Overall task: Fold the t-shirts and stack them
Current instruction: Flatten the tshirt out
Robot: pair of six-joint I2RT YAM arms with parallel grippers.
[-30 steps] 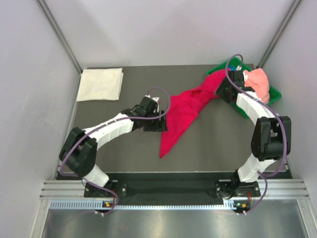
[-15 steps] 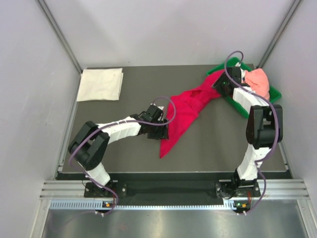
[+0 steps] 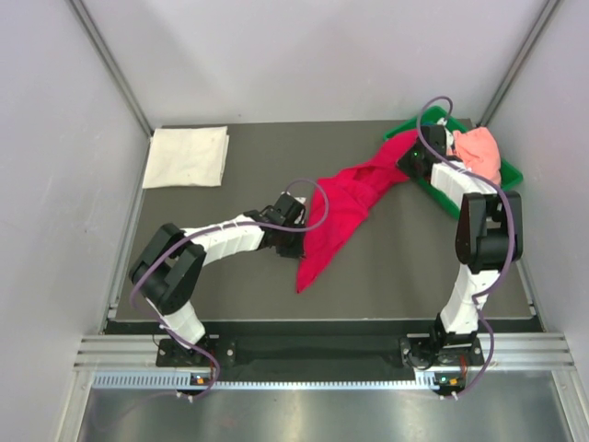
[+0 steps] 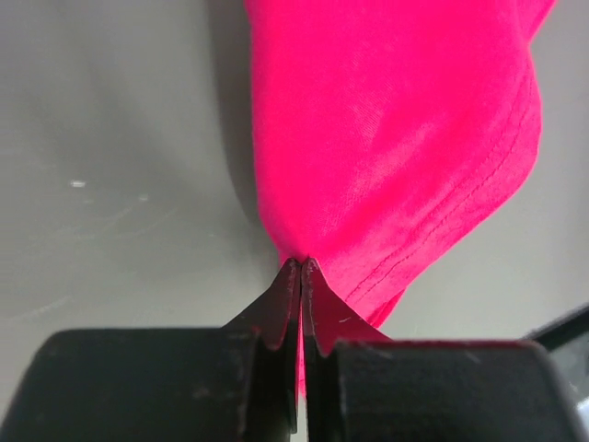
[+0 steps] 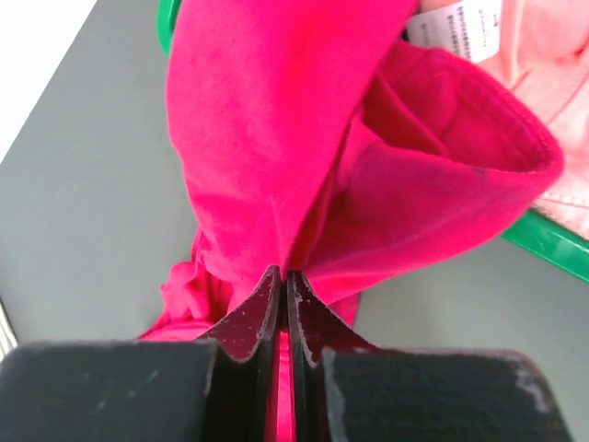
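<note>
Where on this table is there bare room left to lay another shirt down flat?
Bare table lies at the back, between the folded white shirt and the red shirt, and at the near right, between the red shirt's lower tip and the right arm. The back right corner is crowded: green bin, pink shirt, the red shirt's top end.

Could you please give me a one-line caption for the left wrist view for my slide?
The left tool pinched shut on a stitched edge of the crimson t-shirt, over the grey table.
</note>
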